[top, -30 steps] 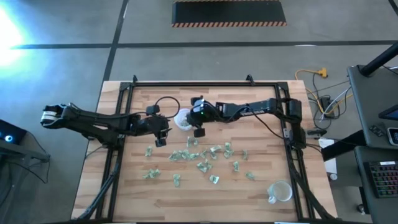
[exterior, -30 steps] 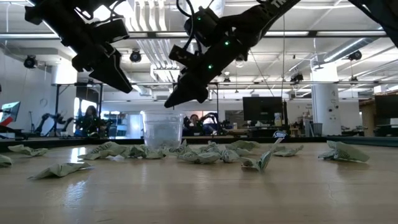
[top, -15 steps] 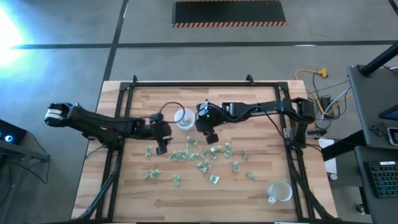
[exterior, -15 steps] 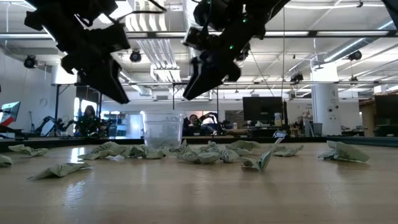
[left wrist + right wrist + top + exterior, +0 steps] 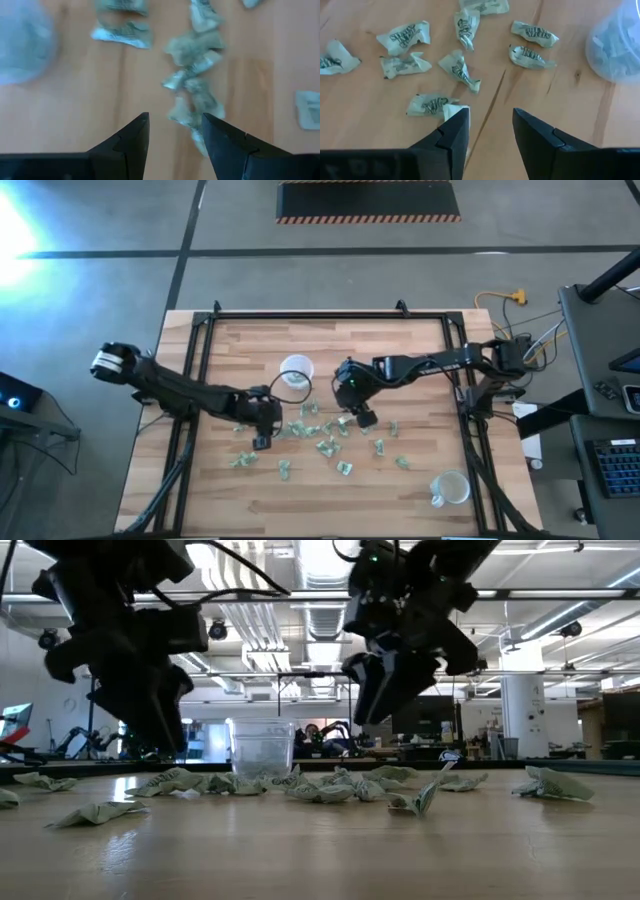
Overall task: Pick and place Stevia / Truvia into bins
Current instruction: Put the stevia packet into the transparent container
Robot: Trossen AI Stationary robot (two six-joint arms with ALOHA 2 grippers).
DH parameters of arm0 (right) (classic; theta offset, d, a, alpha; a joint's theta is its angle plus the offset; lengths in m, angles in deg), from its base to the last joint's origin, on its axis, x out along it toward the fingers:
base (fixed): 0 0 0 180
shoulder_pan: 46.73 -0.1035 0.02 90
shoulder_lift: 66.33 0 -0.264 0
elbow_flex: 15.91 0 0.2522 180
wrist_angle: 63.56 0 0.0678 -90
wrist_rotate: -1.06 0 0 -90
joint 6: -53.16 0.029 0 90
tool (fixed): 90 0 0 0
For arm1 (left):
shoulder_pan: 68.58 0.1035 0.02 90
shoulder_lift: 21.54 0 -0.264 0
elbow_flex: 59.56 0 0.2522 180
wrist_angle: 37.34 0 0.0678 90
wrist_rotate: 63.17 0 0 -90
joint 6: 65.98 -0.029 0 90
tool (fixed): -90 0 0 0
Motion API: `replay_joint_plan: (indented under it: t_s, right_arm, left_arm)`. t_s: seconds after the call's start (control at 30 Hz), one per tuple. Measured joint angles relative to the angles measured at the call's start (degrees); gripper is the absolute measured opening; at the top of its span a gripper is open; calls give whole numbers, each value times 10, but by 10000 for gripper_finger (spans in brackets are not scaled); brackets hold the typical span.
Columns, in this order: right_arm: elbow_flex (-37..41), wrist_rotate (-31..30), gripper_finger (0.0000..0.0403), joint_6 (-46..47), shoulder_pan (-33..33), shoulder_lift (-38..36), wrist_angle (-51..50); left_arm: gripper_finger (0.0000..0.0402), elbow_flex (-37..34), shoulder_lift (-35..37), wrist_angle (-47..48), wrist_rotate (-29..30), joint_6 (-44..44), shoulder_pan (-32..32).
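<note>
Several crumpled pale green and white Stevia sachets (image 5: 325, 442) lie loose on the wooden table, most in a heap at its middle. A translucent bin (image 5: 284, 369) stands upright just behind the heap, with sachets inside it (image 5: 619, 52). My left gripper (image 5: 262, 442) hovers open above the heap's left end; in its wrist view the sachets (image 5: 192, 75) lie beyond its fingers. My right gripper (image 5: 366, 420) hovers open above the heap's right part, with one sachet (image 5: 431, 105) just ahead of one fingertip. Both grippers slant down and hold nothing.
A second translucent bin (image 5: 451, 488) stands near the table's front right corner. Black frame rails (image 5: 200, 370) run along the table's left, right and far sides. Single sachets (image 5: 100, 812) lie scattered toward the near edge. Bare wood shows along the near edge.
My right gripper has gone from above the bin toward the table's right and near edges and now hangs over the heap. My left gripper has moved toward the near edge and down, tipping more steeply, to the heap's left end. The sachets have stayed in place.
</note>
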Motion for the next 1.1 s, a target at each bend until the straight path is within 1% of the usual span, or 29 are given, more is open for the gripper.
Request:
replay_joint_plan:
  t_s: [0.23, 0.4, 0.47, 0.53, 0.6, 0.73, 0.87, 0.93, 1.03, 1.1]
  right_arm:
    - [94, 0, 127, 24, 0, -55, 71]
    - [139, -2, 120, 39, 0, -104, 101]
    - [153, -2, 118, 40, 0, -124, 113]
    - [166, -2, 115, 46, 0, -143, 131]
    - [176, -2, 112, 50, 0, -160, 137]
    - [182, -2, 106, 54, 0, -183, 143]
    - [183, -3, 101, 55, -2, -184, 143]
    - [183, -3, 98, 54, -3, -181, 146]
    - [183, -3, 94, 54, -3, -173, 145]
    - [183, -3, 91, 53, -3, -170, 145]
  left_arm:
    - [164, 1, -49, -26, -3, 9, -12]
    - [164, 6, -73, -28, -4, 1, -12]
    - [158, 6, -75, -28, -4, -3, -12]
    - [143, 6, -75, -29, -1, -12, -12]
    - [120, 5, -73, -29, 0, -15, -12]
    - [65, 5, -59, -28, 0, -27, -12]
    - [12, 5, -39, -26, 7, -49, -12]
    - [5, 5, -28, -22, 17, -56, -12]
    - [6, 5, -19, -22, 26, -62, -12]
    - [2, 4, -17, -19, 45, -75, -12]
